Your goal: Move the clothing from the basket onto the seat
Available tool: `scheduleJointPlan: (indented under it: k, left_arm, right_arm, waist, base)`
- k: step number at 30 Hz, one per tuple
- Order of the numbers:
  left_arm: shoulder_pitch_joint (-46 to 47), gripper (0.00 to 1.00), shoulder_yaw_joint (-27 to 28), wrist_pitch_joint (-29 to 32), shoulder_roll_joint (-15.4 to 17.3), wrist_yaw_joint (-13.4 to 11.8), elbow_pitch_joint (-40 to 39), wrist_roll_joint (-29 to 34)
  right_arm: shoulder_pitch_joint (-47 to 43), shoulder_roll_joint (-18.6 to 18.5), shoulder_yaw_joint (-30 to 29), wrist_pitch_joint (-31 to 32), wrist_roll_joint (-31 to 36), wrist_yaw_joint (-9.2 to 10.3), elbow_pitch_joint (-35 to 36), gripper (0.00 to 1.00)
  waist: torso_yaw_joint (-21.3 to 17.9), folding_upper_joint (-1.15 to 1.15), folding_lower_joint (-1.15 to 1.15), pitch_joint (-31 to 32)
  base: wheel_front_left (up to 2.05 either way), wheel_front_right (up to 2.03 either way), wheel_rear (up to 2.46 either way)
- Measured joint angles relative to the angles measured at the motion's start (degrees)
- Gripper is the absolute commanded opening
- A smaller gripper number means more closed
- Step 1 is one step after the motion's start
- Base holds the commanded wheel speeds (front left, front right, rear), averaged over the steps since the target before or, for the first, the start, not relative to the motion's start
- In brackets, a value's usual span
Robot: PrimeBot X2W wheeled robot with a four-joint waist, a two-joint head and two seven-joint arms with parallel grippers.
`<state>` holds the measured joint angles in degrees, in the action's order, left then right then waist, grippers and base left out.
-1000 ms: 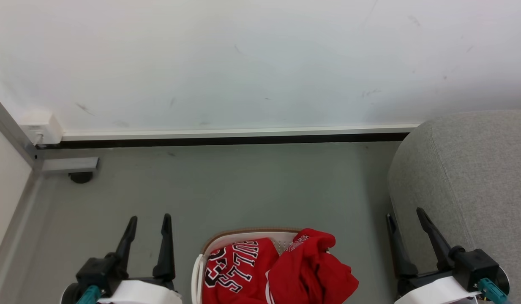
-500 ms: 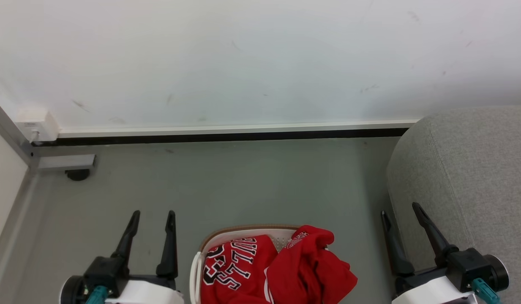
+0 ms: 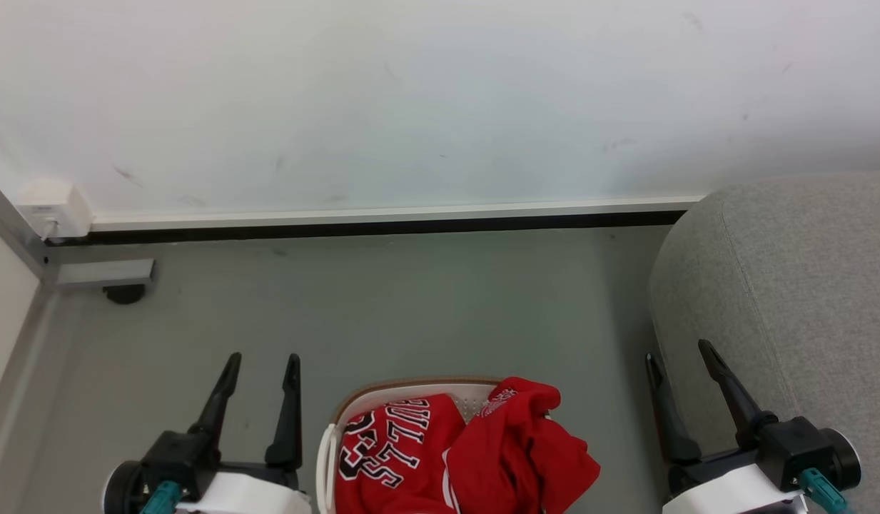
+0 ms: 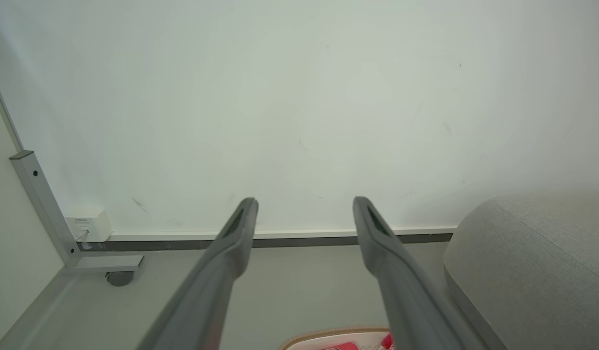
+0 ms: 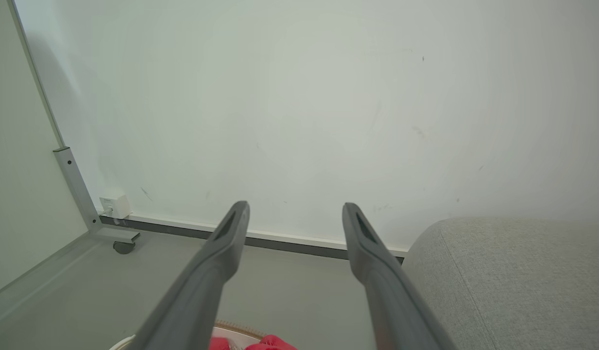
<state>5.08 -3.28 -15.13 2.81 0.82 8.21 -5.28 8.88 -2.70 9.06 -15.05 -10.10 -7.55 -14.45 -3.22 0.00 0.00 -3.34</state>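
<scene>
Oval white perforated plastic basket (image 3: pixel 411 384) with brown rim sits at 6 o'clock in head view, on the grey floor (image 3: pixel 425 300). Both garments are heaped inside: bright red jersey (image 3: pixel 390 450) with white-and-black lettering on the 9 o'clock side, red garment (image 3: pixel 532 457) with small white lettering on the 3 o'clock side, draped over the rim. Large light-grey fabric seat (image 3: pixel 803 285) at 3 o'clock. Left gripper (image 3: pixel 263 357) at 7 o'clock, jaws wide, holding nothing. Right gripper (image 3: pixel 676 350) at 5 o'clock, jaws wide, holding nothing, by the seat edge. White wall (image 3: pixel 411 107) at 12.
</scene>
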Motion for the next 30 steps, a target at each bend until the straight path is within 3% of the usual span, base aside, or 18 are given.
scheduleJointPlan:
  k: [16, 22, 30]
  left_arm:
    - [3.48, 1.00, 0.49, -0.01, -0.02, 1.98, 3.89, 0.21]
    - [6.57, 1.00, 0.23, -0.01, 0.82, 3.45, 9.71, 1.59]
    - [13.58, 1.00, -2.85, -0.01, 4.67, 5.32, 21.71, 4.14]
  right_arm:
    - [2.35, -0.04, -0.78, -0.01, -1.10, 0.00, 1.43, 1.00]
    - [4.30, -0.04, -1.29, -0.10, -3.19, 0.00, 2.29, 1.00]
    - [6.54, -0.11, -1.18, -0.10, -5.61, 0.00, 3.89, 1.00]
  waist:
    - [-4.81, 0.00, 0.00, -5.58]
    - [-8.30, 0.00, 0.00, -9.69]
    - [-13.18, 0.00, 0.01, -16.22]
  base:
    - [0.00, 0.00, 0.00]
    - [0.00, 0.00, 0.00]
    - [0.00, 0.00, 0.00]
